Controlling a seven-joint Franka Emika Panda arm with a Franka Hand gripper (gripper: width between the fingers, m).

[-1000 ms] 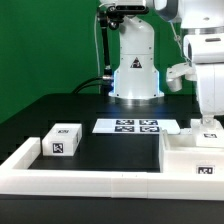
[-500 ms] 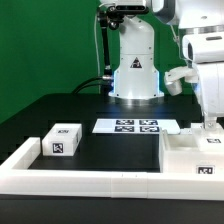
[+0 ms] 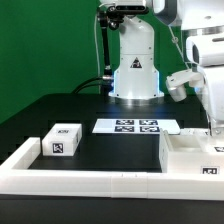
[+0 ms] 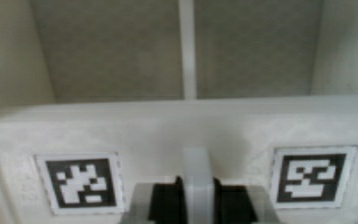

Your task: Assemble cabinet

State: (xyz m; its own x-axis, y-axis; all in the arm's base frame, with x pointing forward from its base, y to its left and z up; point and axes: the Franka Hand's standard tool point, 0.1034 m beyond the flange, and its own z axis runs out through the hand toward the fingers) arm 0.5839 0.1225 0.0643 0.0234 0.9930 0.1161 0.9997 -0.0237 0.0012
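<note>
Gripping a thin white ridge on the cabinet (image 3: pixel 186 152), the gripper (image 4: pixel 192 197) is clenched; the cabinet sits just beside the marker board (image 3: pixel 138 126), toward the exterior view's right.

White cabinet (image 3: pixel 185 155) with black-and-white square tags (image 4: pixel 82 183), black table (image 3: pixel 110 150), green backdrop (image 3: pixel 45 45), white marker board (image 3: pixel 135 126)

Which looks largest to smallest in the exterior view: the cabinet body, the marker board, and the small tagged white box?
1. Cabinet body, largest, though cut off at the frame edge.
2 and 3. Marker board and small tagged white box look alike in area; the board lies farther back, so no ranking.
</note>
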